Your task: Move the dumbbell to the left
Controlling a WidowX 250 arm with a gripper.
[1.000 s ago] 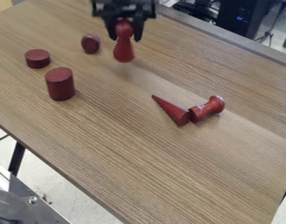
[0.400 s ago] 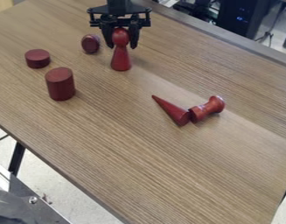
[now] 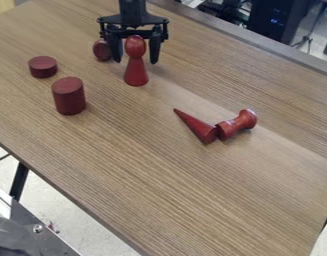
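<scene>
Black two-finger gripper (image 3: 135, 61) — open, fingers spread. Glossy red, round-headed, flared-base wooden piece (image 3: 135, 70), presumably the dumbbell — upright, head between the fingers, base below their tips. Handling: retreat straight up, fingers wide, lest it topple.

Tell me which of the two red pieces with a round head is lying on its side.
The round-headed piece at the right, beside the pointed cone. The other piece stands upright by the gripper.

Wood-grained table (image 3: 192, 200), with an upright round-headed peg (image 3: 135, 75) and disc on edge (image 3: 100, 51) toward its far edge, flat disc (image 3: 43, 67) and upright cylinder (image 3: 69, 96) at its left, cone (image 3: 198, 127) and knobbed piece (image 3: 236, 124) (both tipped over) mid-table.
</scene>
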